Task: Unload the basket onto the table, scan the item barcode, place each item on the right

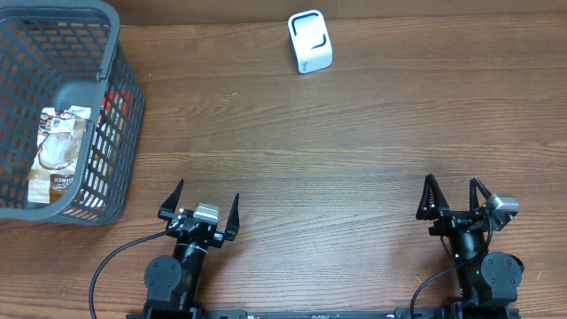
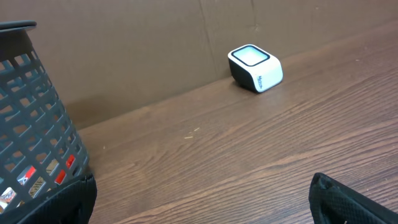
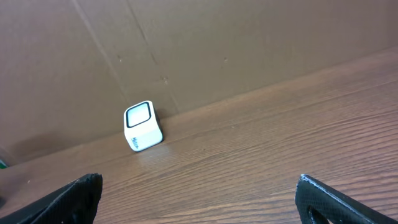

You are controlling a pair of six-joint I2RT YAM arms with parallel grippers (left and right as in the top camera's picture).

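Overhead: brown-white packet (image 1: pixel 60 146) lies in grey basket (image 1: pixel 124 133).

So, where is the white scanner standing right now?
In the overhead view the scanner stands alone near the middle of the far edge of the table, well to the right of the grey basket.

Mock retail checkout bench: wood-grain table (image 1: pixel 354 142), cardboard backdrop (image 2: pixel 124 50) behind the barcode scanner (image 1: pixel 310 42), grey shopping basket (image 1: pixel 125 120) to its left.

A grey lattice basket (image 1: pixel 125 99) holds a brown-and-white packet (image 1: pixel 58 149); the scanner (image 1: pixel 310 42) is white, black-trimmed, on a brown wood-grain table (image 1: pixel 354 151).
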